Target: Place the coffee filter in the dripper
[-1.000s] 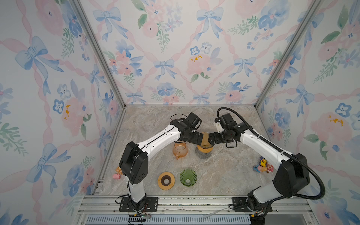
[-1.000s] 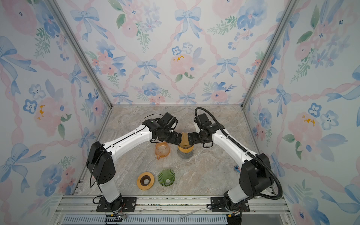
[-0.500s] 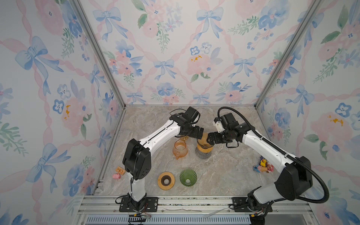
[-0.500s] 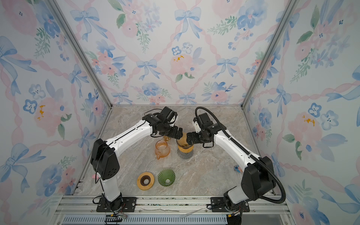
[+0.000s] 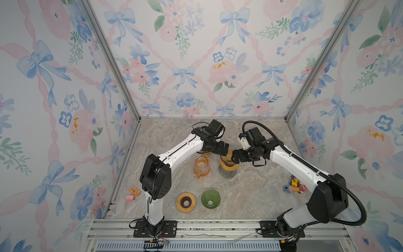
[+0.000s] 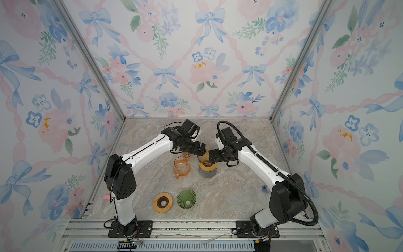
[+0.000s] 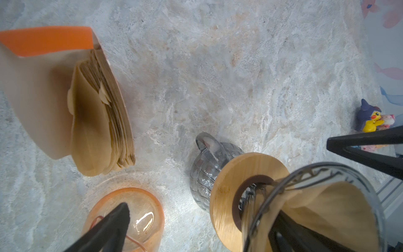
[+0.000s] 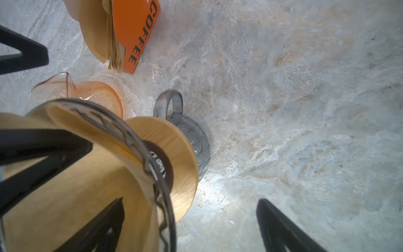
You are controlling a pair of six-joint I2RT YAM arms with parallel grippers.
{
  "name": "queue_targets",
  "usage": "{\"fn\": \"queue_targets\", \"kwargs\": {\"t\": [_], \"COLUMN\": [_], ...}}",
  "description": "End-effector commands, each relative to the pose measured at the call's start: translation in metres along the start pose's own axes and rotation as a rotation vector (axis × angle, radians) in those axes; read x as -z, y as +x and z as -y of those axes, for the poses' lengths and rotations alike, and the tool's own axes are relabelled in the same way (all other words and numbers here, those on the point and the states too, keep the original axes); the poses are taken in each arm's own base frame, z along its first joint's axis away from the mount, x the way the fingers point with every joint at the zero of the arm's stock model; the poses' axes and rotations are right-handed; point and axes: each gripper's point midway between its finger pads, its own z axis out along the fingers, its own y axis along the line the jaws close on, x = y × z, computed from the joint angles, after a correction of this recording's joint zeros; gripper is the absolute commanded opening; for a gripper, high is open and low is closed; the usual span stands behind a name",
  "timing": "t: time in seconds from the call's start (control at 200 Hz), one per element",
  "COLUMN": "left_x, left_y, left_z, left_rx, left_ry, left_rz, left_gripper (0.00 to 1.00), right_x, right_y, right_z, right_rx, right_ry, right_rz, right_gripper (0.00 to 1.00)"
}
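Coffee filter point(image 7: 340, 209) paper lies nearest the wrist cameras, opened into a cone inside the clear glass dripper point(image 7: 316, 167), so the placing looks done or nearly so. The left gripper point(image 5: 224, 150) and the right gripper point(image 5: 235, 156) both have their jaws spread wide and grip nothing. Each straddles the dripper's rim, one finger down in the cone and the other outside. Whether the inner fingers press the paper or hang just clear of it, I cannot tell.

Below the dripper comes its wooden collar point(image 7: 239, 172), seated on the grey glass server point(image 7: 201, 174). Just beside that stands the orange carafe point(image 7: 150, 209). Farther off lies the pack of spare filters point(image 7: 96, 122), and farthest, some small toys point(image 7: 370, 119).

The likely trouble is that a finger lifting out catches the paper and pulls it askew or out. It could also hook the rim and tip the top-heavy stack off the server. The two grippers are also close enough to knock together.

Only one word reads: "COFFEE", black on the pack's orange card point(image 8: 139, 32). No brand shows.
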Motion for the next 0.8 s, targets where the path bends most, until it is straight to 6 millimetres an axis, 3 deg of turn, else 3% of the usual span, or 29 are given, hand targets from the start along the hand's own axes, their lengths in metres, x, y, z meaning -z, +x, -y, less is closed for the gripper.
{"fn": "queue_targets", "kwargs": {"t": [0.0,0.31,0.795], "left_x": [-0.003,-0.003,0.028], "left_y": [0.004,0.004,0.017], "left_z": [-0.001,0.002,0.012], "left_rx": [-0.014,-0.016,-0.033], "left_ry": [-0.002,0.005,0.070], "left_rz": [-0.019,-0.019,-0.006], "left_gripper": [0.98,0.98,0.98], "right_x": [-0.007,0.012,-0.003], "right_y": [0.012,-0.015,-0.032], "right_z": [-0.001,-0.010,-0.005], "right_rx": [0.015,-0.007,-0.057], "right_ry": [0.016,-0.049,-0.109], "right_rz": [-0.053,0.058,0.062], "right_gripper": [0.96,0.96,0.96]}}
